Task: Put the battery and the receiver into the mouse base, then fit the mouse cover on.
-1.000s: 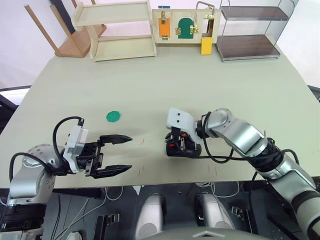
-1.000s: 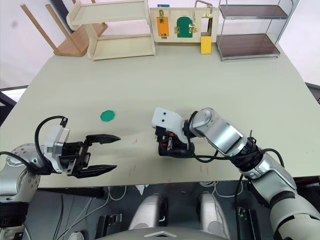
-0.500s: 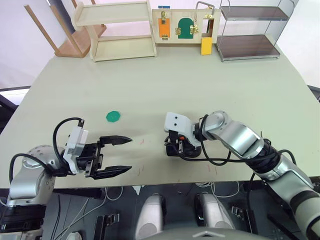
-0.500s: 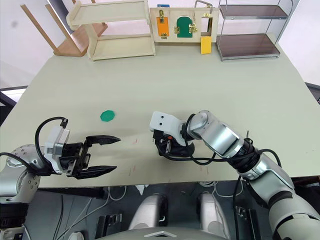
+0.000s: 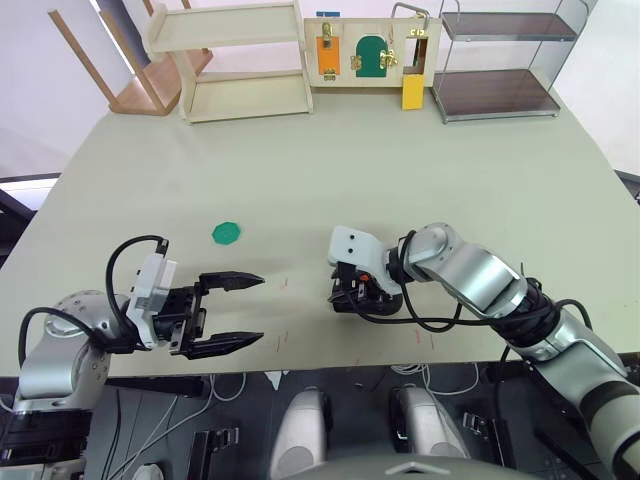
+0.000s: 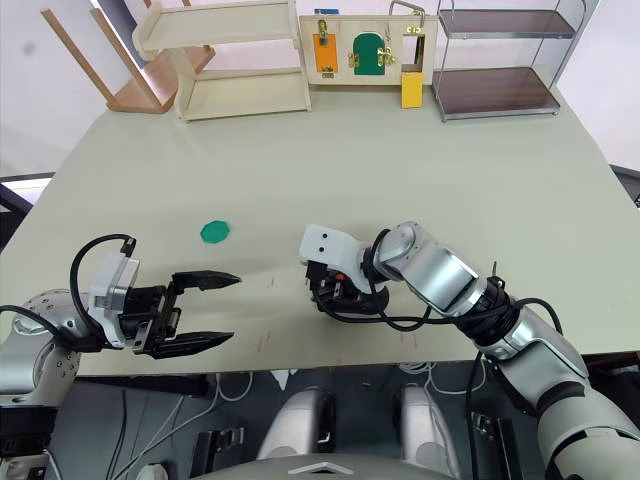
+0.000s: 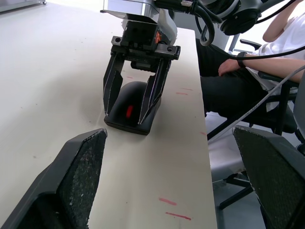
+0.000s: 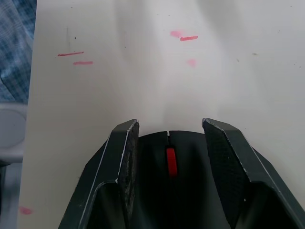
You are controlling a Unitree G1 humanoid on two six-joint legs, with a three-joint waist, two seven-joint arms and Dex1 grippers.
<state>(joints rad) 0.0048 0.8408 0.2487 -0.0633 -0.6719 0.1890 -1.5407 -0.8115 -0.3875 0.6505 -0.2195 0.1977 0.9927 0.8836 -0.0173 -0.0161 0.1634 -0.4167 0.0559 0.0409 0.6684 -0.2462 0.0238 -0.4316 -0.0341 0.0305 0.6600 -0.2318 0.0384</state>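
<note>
A black arched mouse (image 7: 127, 102) with a red spot on its front lies on the table near the front edge. The smooth mouse cover (image 8: 169, 143) forms its top, and the mouse base beneath it is hidden. My right gripper (image 5: 358, 294) reaches down over it, and its two fingers (image 7: 110, 81) are parted over the mouse's top. My left gripper (image 5: 260, 310) hovers wide open to the left of the mouse, a hand's width away, holding nothing. The battery and the receiver are out of view.
A flat green disc (image 5: 227, 232) lies left of centre on the table (image 5: 300, 160). A wooden shelf (image 5: 235, 60), a latch board (image 5: 370, 50) and a wire rack (image 5: 505, 65) line the far edge. A person sits beyond the table's near edge (image 7: 248, 62).
My right gripper stayed about in place over the mouse, and its fingers opened partway. The left arm has stayed still.
</note>
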